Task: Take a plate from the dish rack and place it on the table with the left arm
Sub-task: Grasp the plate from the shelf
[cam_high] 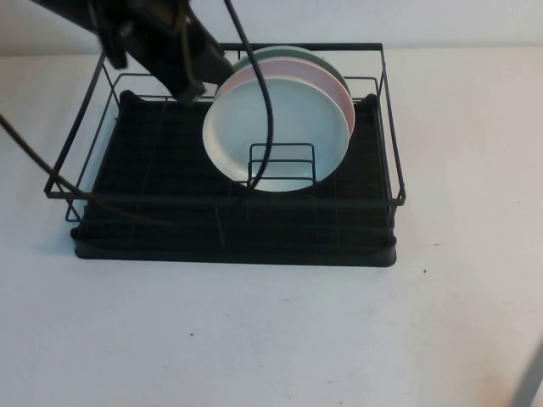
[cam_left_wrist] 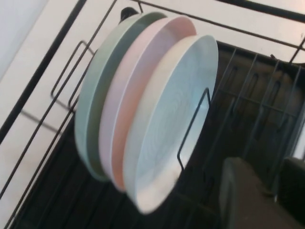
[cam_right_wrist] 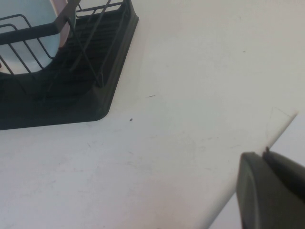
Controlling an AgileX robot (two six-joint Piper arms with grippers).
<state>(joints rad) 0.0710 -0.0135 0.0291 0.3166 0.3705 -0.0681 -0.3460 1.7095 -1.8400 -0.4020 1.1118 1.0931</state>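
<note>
the plate [cam_high: 276,136] stands on edge in the small wire holder [cam_high: 282,163] of the dish rack [cam_high: 237,153], frontmost of three, with a pink plate [cam_high: 335,89] and a green plate [cam_high: 297,55] behind it. the left gripper [cam_high: 191,85] hangs over the rack just beside the plate's rim, holding nothing. the right gripper [cam_right_wrist: 271,191] sits near the table [cam_high: 271,339] edge, well apart from the rack; the left gripper is parted, the right one closed.

pink plate [cam_high: 338,95] on edge, second in the stack, just behind the frontmost white plate and touching or nearly touching it. green plate [cam_high: 293,52] on edge too, directly behind the pink plate, rearmost of the stack, close to the back rail. only a crescent of each rim visible past the white plate from the high view.
</note>
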